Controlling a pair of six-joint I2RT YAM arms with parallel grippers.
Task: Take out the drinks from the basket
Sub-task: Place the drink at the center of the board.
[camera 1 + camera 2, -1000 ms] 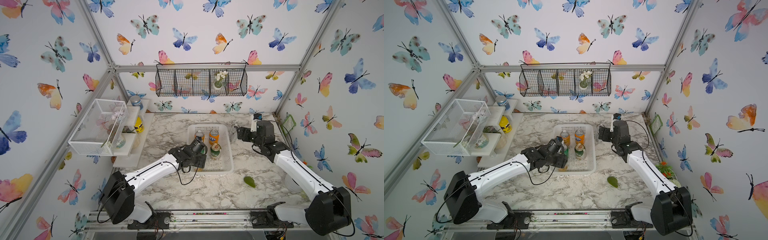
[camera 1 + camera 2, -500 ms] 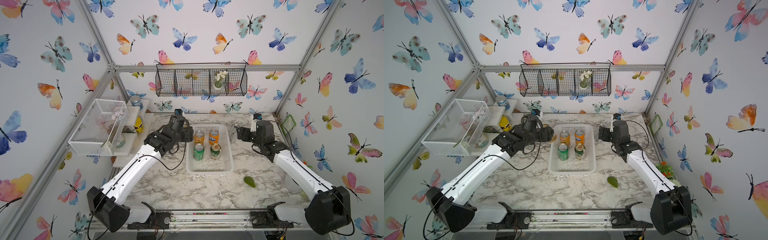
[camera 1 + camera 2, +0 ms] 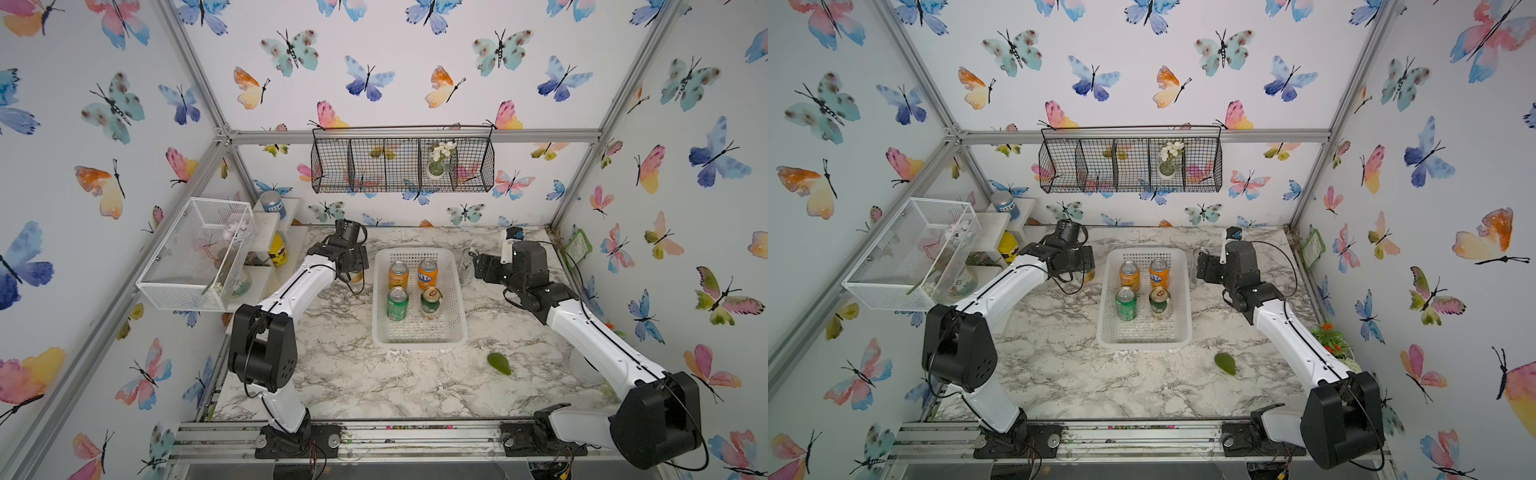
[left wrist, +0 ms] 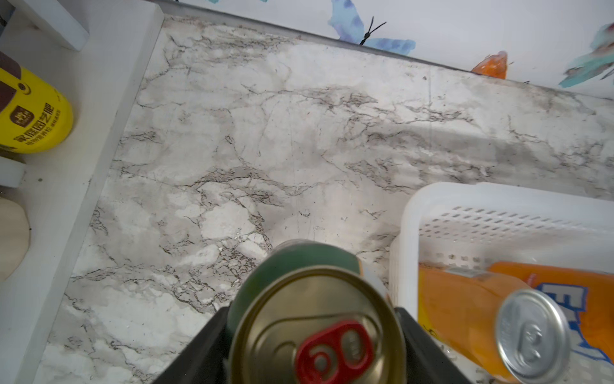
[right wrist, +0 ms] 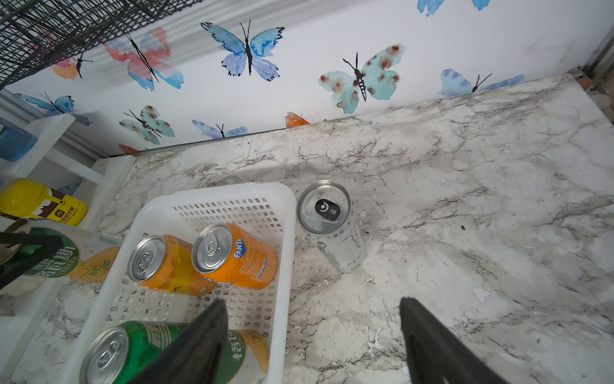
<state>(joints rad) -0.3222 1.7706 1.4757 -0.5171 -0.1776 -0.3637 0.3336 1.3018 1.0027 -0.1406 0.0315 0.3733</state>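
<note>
Gold-topped can (image 4: 315, 332), held in left end effector (image 4: 312, 320)

Butterfly-patterned walls (image 3: 415, 54) enclose a marble-patterned tabletop (image 3: 374, 382). A black wire basket (image 3: 374, 166) hangs on the far wall; a white stepped shelf (image 3: 264, 226) stands far left.

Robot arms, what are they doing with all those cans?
They are emptying the white basket. The left hand grips a gold-topped dark green can just outside it. The right hand is open near the silver can standing on the table. Two orange cans, a bright green can and another dark green can sit inside.
</note>
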